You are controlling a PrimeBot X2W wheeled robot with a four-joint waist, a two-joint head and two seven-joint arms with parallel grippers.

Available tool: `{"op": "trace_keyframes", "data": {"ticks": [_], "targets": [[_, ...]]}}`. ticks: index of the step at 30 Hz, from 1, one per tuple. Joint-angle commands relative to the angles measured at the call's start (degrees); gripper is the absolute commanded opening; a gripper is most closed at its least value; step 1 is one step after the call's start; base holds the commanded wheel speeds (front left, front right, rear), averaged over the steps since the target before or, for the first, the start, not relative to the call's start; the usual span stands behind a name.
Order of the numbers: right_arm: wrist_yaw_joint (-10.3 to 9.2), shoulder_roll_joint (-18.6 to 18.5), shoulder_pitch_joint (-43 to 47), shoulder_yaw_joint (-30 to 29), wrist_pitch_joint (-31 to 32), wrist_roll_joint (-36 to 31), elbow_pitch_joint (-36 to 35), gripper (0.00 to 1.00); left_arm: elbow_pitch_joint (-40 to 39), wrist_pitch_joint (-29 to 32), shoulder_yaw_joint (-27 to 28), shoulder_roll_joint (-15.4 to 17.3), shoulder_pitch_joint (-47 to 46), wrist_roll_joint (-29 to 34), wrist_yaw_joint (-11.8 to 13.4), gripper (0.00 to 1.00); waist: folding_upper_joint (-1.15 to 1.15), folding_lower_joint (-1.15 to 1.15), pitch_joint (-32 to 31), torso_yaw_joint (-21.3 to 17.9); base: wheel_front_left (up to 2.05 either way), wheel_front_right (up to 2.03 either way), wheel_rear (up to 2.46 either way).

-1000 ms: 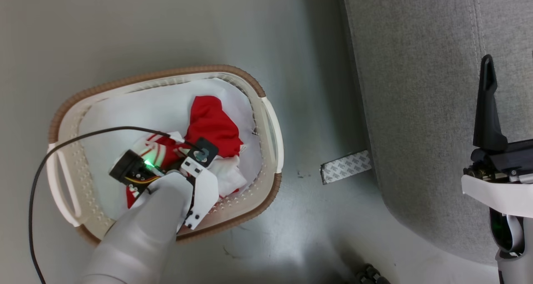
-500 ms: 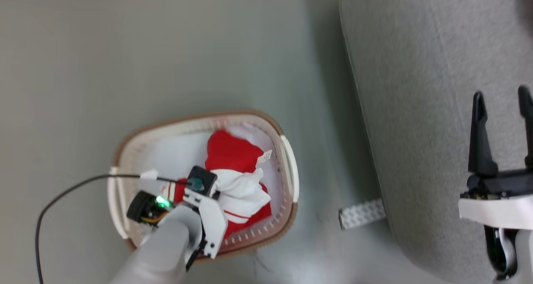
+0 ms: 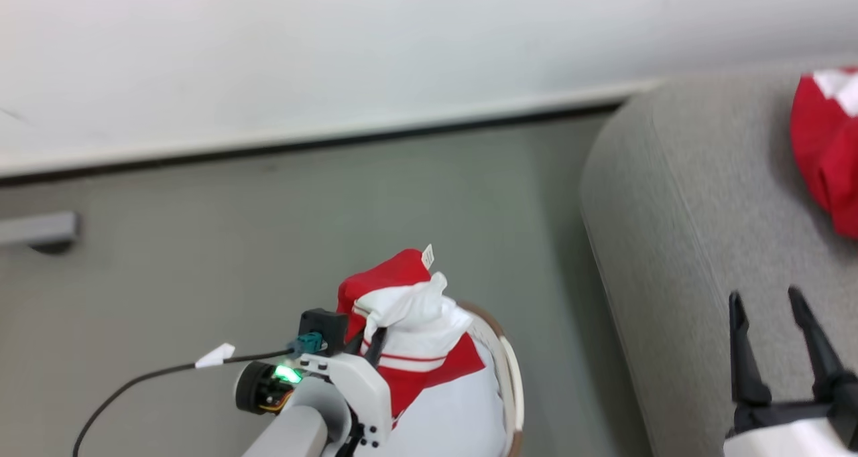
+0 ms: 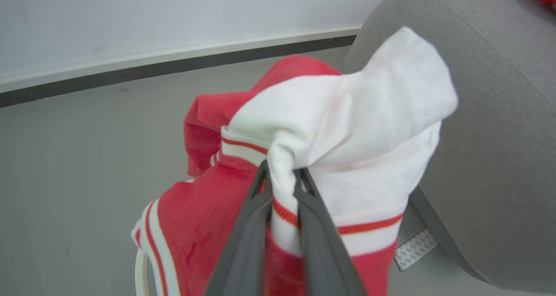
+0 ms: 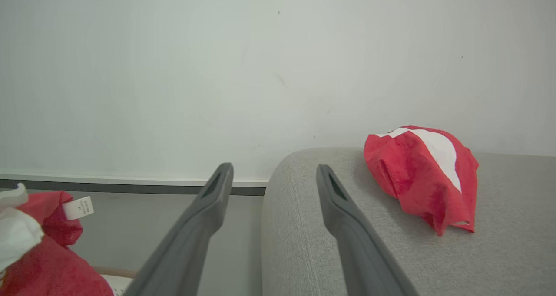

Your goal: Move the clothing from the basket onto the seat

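My left gripper [image 3: 367, 342] [image 4: 281, 174] is shut on a bunch of red and white clothing [image 3: 402, 316] [image 4: 330, 126], held up above the basket [image 3: 506, 370]. The white fold is pinched between the two dark fingers [image 4: 247, 226], and the red part hangs below. Only the basket's right rim shows, at the bottom of the head view. The grey seat [image 3: 697, 216] [image 5: 391, 244] lies to the right. Another red and white garment [image 3: 828, 155] [image 5: 423, 174] rests on it. My right gripper [image 3: 767, 316] [image 5: 273, 174] hangs open over the seat's near edge, with nothing between its fingers.
A white wall with a dark skirting line [image 3: 301, 145] runs behind the grey floor [image 3: 268, 242]. A grey bracket [image 3: 37, 229] juts out at the left. A patterned strip [image 4: 415, 248] lies on the floor at the seat's foot. A black cable [image 3: 134, 383] trails from my left wrist.
My left gripper has closed on the clothing and lifted it out of the basket. The head view has swung upward, so the wall and the garment on the seat now show.
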Motion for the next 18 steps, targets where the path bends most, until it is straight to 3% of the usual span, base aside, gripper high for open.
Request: {"op": "trace_keyframes", "data": {"ticks": [1,7,18], "targets": [[-0.15,0.17,2.35,-0.10,0.03,0.11,0.71,1.00,-3.67,-0.13,0.46,0.10,2.12,-1.24,1.22,0.00,0.00,0.01,-7.98,4.00,0.00,0.00,0.00],[-0.15,0.68,5.29,1.45,0.03,0.11,2.06,1.00,-14.21,0.97,1.59,0.69,5.44,-2.82,3.69,0.00,0.00,0.01,-12.48,4.91,0.00,0.00,0.00],[-0.15,1.21,7.44,8.96,0.03,-0.21,2.80,1.00,-38.81,7.12,3.91,4.93,10.16,-3.84,9.32,0.00,0.00,0.01,-16.84,5.02,0.00,0.00,0.00]]}}
